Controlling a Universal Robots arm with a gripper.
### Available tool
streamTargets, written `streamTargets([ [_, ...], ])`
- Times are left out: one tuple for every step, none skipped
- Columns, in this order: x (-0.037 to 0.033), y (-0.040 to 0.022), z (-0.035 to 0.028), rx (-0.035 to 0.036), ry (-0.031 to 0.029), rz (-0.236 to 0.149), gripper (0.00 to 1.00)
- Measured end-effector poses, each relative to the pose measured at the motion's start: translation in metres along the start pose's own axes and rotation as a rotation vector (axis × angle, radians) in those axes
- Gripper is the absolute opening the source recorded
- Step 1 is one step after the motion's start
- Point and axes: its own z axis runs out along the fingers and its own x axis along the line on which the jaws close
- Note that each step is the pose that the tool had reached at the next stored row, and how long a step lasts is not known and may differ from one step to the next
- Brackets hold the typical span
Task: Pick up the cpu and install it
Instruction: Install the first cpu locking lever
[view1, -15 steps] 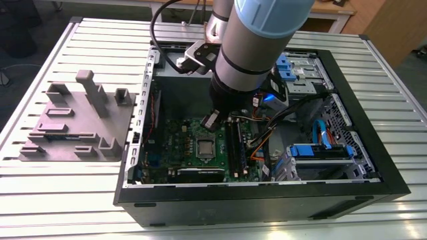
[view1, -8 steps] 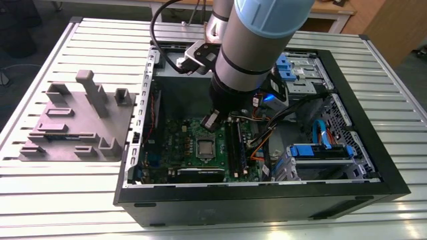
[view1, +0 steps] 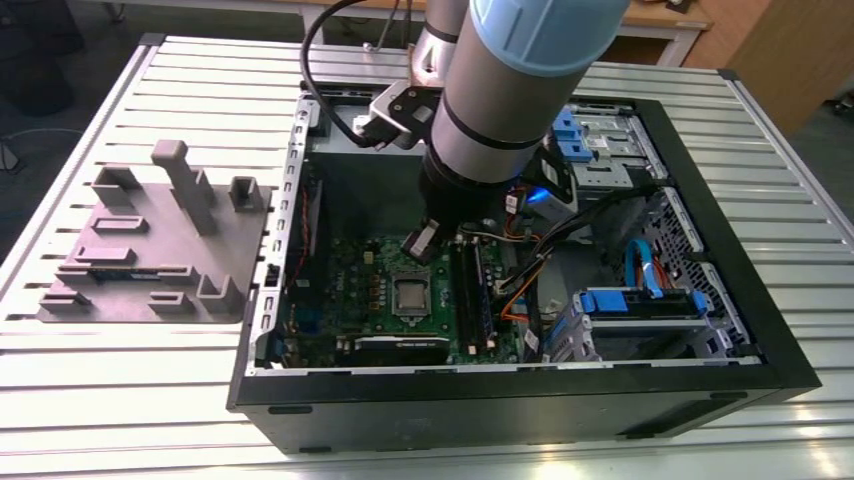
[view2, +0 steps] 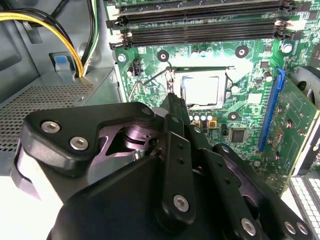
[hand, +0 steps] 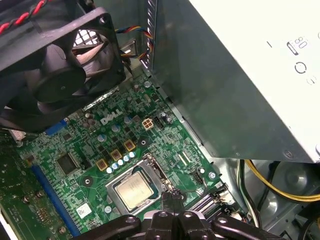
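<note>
In the first wrist view a white printed logo (hand: 111, 119) stands on the green printed circuit board (hand: 165, 145), near the board's edge beneath the black square plastic fan (hand: 60, 65). Small dark symbols and figures (hand: 299, 46) mark the pale grey metal box (hand: 225, 75) toward its corner. Finer white lettering across the board is too small to read.

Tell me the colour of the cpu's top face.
Silver-grey metal; the cpu shows best in the first wrist view.

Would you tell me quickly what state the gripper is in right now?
Gripper: shut, holding nothing visible; the cpu sits on the board, just beyond its fingertips.
</note>
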Motion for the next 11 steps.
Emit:
streamTargets([
  [-0.0017,-0.0023,-0.0002,0.0000,0.0001,0.000,0.10],
  [-0.0035,-0.0048,-0.0006,0.0000,0.0003,0.000,0.10],
  [-0.0050,-0.0066,-0.0007,0.0000,0.0002,0.000,0.10],
  [-0.0066,-0.0082,-0.0008,0.0000,0.0002,-0.001,0.10],
  [-0.0082,-0.0097,-0.0010,0.0000,0.0004,-0.001,0.10],
  [-0.0099,-0.0105,-0.0010,0.0000,0.0004,-0.001,0.10],
  [-0.0117,-0.0107,-0.0008,-0.0001,0.0002,-0.001,0.10],
  [-0.0138,-0.0111,-0.0007,0.0000,0.0004,-0.001,0.10],
  [-0.0160,-0.0114,-0.0005,-0.0001,0.0003,-0.001,0.10],
  [-0.0186,-0.0114,-0.0002,0.0000,0.0003,-0.001,0.10],
  [-0.0211,-0.0113,0.0001,0.0000,0.0005,-0.001,0.10],
])
